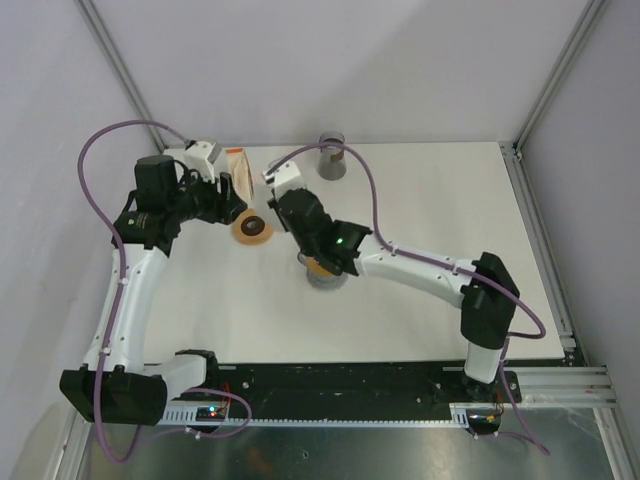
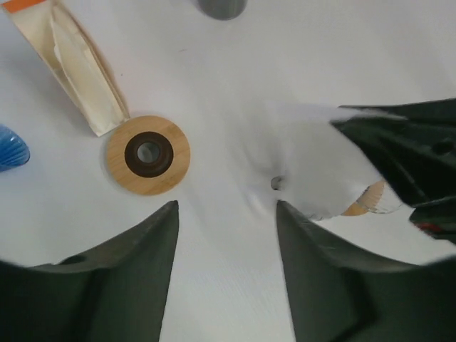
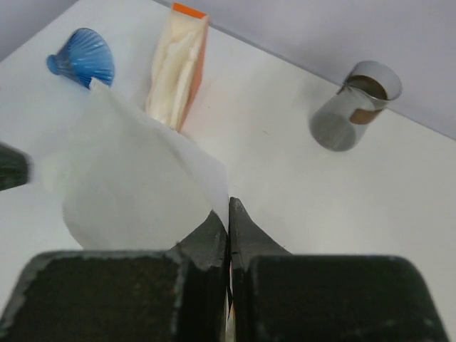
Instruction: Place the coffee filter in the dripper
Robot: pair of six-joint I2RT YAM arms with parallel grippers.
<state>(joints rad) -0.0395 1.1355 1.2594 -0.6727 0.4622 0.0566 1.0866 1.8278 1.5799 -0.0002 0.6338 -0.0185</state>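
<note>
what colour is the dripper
The dripper is blue and ribbed, clearest in the right wrist view.

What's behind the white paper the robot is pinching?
Beyond the coffee filter sit the blue dripper and the filter pack. The patch of table that the filter covers is hidden.

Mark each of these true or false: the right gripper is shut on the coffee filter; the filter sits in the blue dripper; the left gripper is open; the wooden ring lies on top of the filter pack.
1. The right gripper is shut on the coffee filter. True.
2. The filter sits in the blue dripper. False: the right gripper holds the filter by its edge, apart from the dripper.
3. The left gripper is open. True: its fingers stand apart with nothing between them.
4. The wooden ring lies on top of the filter pack. False: it lies flat on the table beside the pack's end.
</note>
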